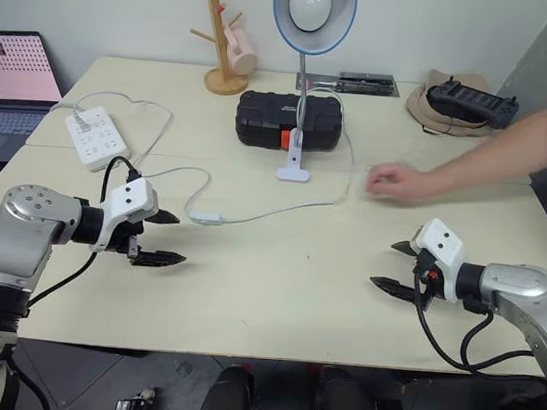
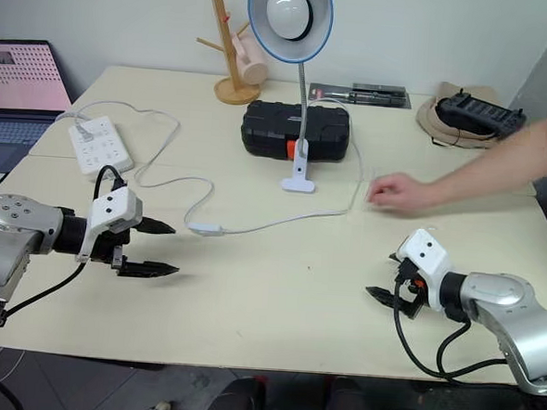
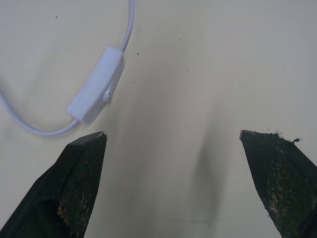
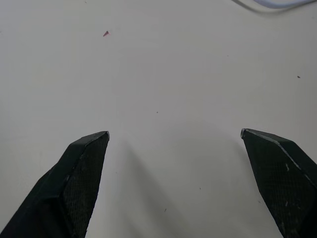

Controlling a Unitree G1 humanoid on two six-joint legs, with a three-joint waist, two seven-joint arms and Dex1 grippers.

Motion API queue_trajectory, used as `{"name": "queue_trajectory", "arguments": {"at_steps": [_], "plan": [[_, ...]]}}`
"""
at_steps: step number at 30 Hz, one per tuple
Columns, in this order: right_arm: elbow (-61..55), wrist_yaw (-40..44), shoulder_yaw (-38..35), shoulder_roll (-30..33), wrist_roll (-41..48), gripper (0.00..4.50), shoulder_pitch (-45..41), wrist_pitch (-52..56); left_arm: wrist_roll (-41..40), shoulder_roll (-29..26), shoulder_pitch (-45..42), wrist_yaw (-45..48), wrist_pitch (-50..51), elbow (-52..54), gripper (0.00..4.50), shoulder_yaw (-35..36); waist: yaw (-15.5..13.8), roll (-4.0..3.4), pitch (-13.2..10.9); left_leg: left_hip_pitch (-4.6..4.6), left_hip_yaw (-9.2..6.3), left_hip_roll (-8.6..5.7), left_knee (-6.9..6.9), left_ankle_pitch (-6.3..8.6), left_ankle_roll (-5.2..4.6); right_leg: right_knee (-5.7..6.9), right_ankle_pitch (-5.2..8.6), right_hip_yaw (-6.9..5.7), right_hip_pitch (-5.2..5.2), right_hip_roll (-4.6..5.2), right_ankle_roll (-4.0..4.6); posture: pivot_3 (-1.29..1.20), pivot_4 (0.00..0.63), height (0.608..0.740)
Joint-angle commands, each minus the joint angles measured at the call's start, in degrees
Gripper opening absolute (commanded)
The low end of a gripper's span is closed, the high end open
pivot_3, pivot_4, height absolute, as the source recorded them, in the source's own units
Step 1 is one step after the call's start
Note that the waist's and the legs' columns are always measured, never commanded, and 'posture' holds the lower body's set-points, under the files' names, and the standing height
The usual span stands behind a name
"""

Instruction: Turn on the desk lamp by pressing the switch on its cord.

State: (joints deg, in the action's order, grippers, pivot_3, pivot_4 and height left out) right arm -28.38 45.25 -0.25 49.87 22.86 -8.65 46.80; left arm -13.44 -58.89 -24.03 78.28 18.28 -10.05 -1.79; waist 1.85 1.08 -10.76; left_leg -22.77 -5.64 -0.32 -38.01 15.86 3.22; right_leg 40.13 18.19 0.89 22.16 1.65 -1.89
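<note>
Both grippers gape wide, holding nothing: the left gripper (image 1: 166,237) near the switch (image 1: 207,218), the right gripper (image 1: 392,266) well apart from it; a person's hand (image 1: 397,182) (arm cut off) perhaps touches the cord (image 1: 283,208).

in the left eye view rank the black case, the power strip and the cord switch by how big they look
1. black case, largest.
2. power strip, clearly smaller.
3. switch, smallest by far, though it lies nearest the camera.

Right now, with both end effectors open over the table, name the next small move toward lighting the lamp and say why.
Probably ease the left end effector forward and slightly right until its jaws straddle the switch. The switch lies on the table just ahead of it, untouched. The right end effector is much farther off, and a person's hand rests near the cord on that side.
</note>
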Motion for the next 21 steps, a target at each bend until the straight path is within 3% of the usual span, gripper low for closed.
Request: {"name": "queue_trajectory", "arguments": {"at_steps": [1, 8, 13, 21], "plan": [[-0.93, 0.79, -0.07, 0.50, -0.03, 4.47, -1.01, -1.40, -1.02, -0.82, -1.37, -0.06, 0.20, 0.24, 4.50, 2.30, 0.00, 0.00, 0.00, 0.00, 0.00, 0.00, 0.00, 0.00, 0.00, 0.00, 0.00, 0.00, 0.00, 0.00, 0.00, 0.00, 0.150, 0.740], [-1.54, 0.70, 2.17, -1.11, 0.55, 4.47, -3.35, -0.44, -3.89, -0.41, 0.98, -3.61, 5.98, 1.93, 4.50, 5.91, 0.03, 0.00, 0.00, 0.00, -0.02, 0.01, 0.01, 0.00, 0.00, 0.01, 0.00, 0.01, 0.01, -0.01, 0.00, 0.00, 0.150, 0.740], [1.41, -0.23, 6.97, -4.87, -1.16, 4.47, -9.48, -1.32, -7.50, 2.06, 6.08, -9.28, 11.97, 5.69, 4.50, 11.17, 0.25, 0.00, 0.00, 0.06, -0.13, 0.10, 0.01, 0.00, 0.00, 0.05, 0.00, 0.07, 0.01, 0.00, 0.00, 0.00, 0.150, 0.740], [4.09, -0.39, 10.47, -10.39, -1.43, 4.47, -16.65, -0.76, -8.42, 2.84, 11.02, -14.38, 12.77, 6.78, 4.50, 15.94, 0.11, 0.01, 0.01, 0.08, -0.32, 0.12, 0.02, 0.00, 0.00, 0.14, 0.00, 0.04, 0.04, 0.04, 0.01, 0.00, 0.150, 0.740]]}}
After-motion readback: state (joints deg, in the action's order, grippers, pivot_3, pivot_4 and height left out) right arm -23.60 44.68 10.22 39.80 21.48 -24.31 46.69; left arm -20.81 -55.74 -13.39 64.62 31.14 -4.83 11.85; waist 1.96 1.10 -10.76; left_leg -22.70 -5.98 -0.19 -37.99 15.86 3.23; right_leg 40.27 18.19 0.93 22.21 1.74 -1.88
